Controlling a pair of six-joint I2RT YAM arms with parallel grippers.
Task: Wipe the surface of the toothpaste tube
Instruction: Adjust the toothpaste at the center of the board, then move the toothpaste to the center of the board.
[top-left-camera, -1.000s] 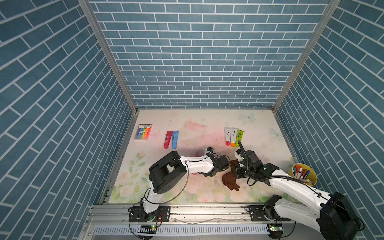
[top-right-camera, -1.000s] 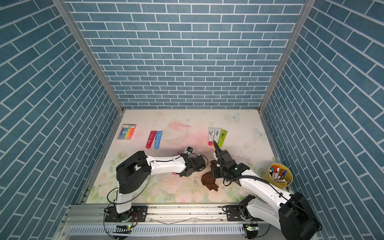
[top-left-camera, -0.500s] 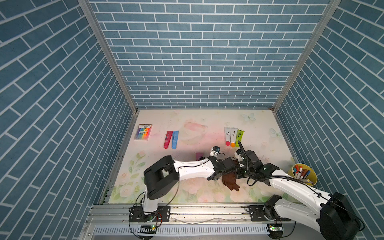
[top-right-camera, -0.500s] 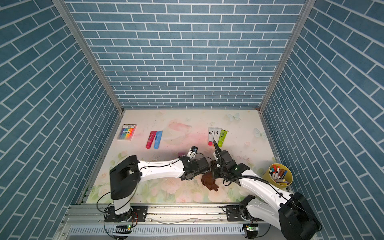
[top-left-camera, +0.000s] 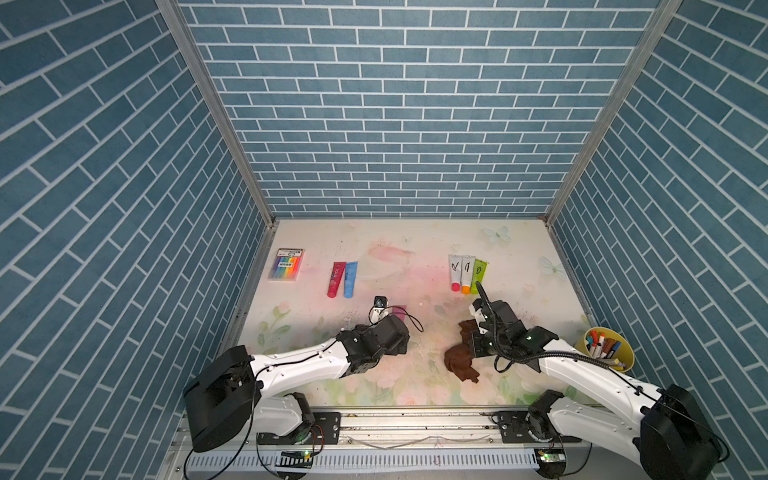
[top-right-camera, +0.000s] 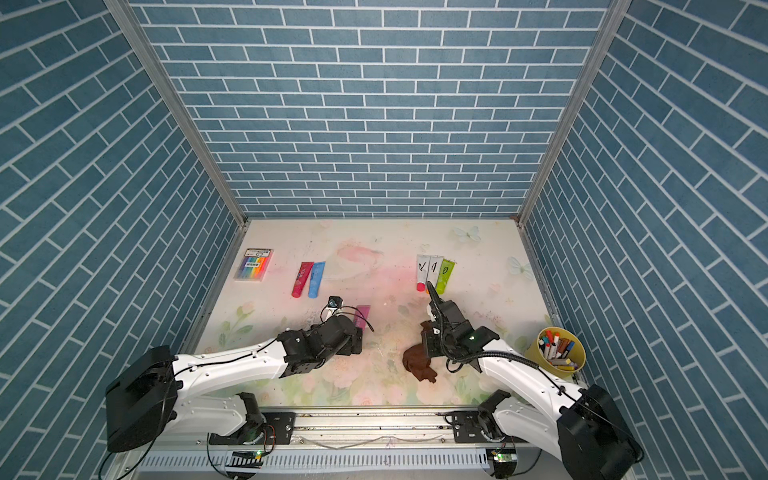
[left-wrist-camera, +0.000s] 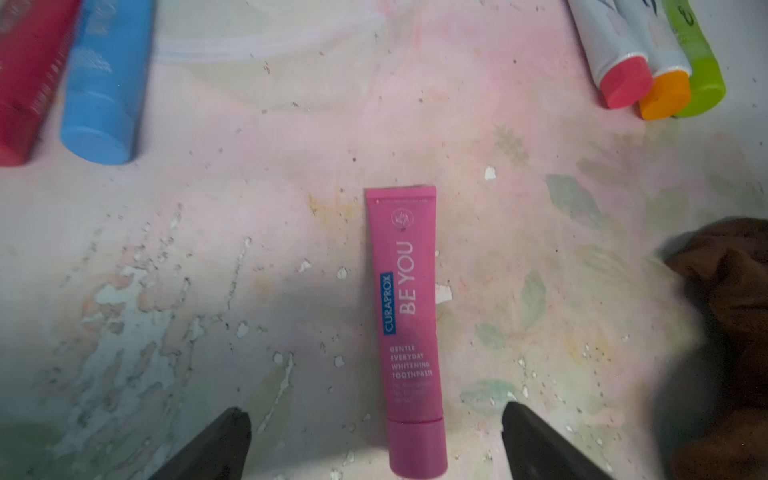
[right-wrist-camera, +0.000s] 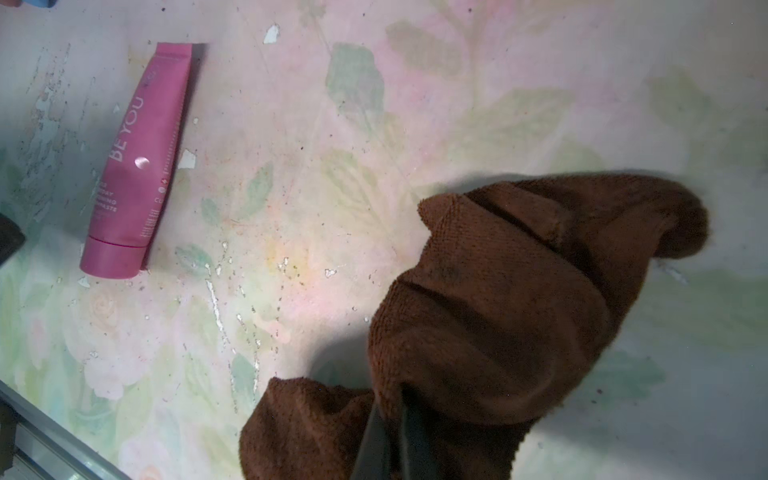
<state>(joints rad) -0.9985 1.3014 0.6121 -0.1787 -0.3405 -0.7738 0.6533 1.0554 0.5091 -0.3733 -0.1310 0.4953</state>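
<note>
Yellow cup (top-right-camera: 533, 352), table edge at 4 o'clock: upright, crammed with markers (top-right-camera: 557, 347), mixed colours.

Pink toothpaste tube (left-wrist-camera: 409, 332) lies flat near table centre, cap toward 6 o'clock. Left gripper (left-wrist-camera: 374, 409): jaws spread wide either side of the cap end, touching neither side. In both top views its body hides that end.

Right gripper (right-wrist-camera: 392, 415): jaws pressed together, pinching a brown cloth (right-wrist-camera: 498, 291), bunched, at 4 o'clock from the tube, apart from it.

Red and blue tubes (top-left-camera: 343, 279) at 10 o'clock. Three capped tubes (top-left-camera: 467, 274) at 2 o'clock. Marker pack (top-left-camera: 286, 264) far at 10 o'clock.
</note>
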